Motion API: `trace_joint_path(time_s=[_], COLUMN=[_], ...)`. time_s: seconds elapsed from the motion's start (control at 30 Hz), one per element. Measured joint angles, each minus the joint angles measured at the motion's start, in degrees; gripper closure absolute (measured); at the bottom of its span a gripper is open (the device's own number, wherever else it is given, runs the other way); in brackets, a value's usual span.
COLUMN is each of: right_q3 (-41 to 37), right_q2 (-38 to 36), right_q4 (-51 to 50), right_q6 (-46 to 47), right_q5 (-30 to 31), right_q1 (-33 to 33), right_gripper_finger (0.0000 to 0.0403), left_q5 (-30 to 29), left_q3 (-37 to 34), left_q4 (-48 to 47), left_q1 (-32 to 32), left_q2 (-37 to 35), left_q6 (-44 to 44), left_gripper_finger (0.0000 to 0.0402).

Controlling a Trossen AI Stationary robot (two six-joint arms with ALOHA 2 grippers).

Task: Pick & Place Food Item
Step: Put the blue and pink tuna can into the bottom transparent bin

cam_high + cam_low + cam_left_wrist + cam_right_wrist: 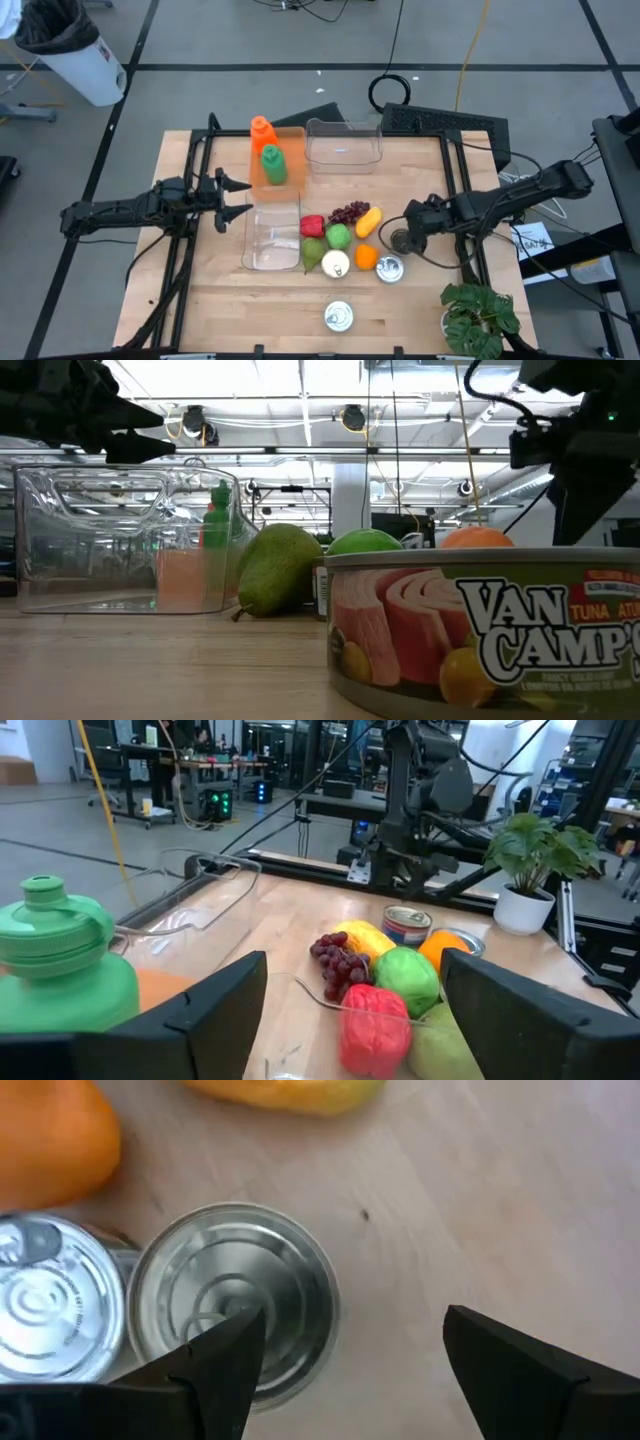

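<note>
The wooden table (200, 300) is smooth and pale, and on it stand two clear plastic bins, the near one (272, 240) empty beside the food and the far one (344, 145) behind it; their walls are thin and glossy, so I judge they can slide if I push them. My left gripper (236, 197) hangs just beside the near bin, its fingers spread and holding nothing. My right gripper (403, 238) is low over a small tin (237, 1312) with a ribbed metal lid, fingers also apart and empty. The food lies between my two grippers: a red pepper (374, 1026), a green apple (406, 980), a pear (277, 569), an orange (52, 1137), dark grapes (335, 958), all round and close together. The risk I see is that the round tin may slip from my fingers, or I knock the second tin (52, 1310) touching it, because the gap is narrow.
</note>
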Motion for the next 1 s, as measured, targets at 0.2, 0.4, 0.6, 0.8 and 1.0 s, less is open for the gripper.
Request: trace_joint_path(time_s=[0.2, 0.4, 0.6, 0.8, 1.0], right_q3=[-1.31, -1.32, -1.55, -4.51, -5.28], right_q2=[3.86, 5.45, 7.77, 10.75, 11.77], right_q4=[-0.65, -1.55, -1.90, -2.29, -1.88], right_q6=[-2.80, -3.83, -4.56, -4.79, -3.60], right_q5=[7.67, 14.86, 15.64, 16.05, 16.30], right_q1=[-0.26, -1.55, -4.32, -7.77, -10.25], right_gripper_finger=[0.0115, 0.0115, 0.0115, 0.0115, 0.0115], left_q5=[-0.02, -0.02, -0.02, -0.02, -0.04], left_q3=[0.00, 0.00, 0.00, 0.00, 0.00], left_q4=[-0.02, -0.02, -0.07, -0.09, -0.01], left_q1=[0.00, 0.00, 0.00, 0.00, 0.06], left_q2=[0.00, 0.00, 0.00, 0.00, 0.01], left_q6=[0.14, 0.17, 0.16, 0.26, 0.87], left_gripper_finger=[0.0076, 0.0086, 0.0100, 0.0104, 0.0091])
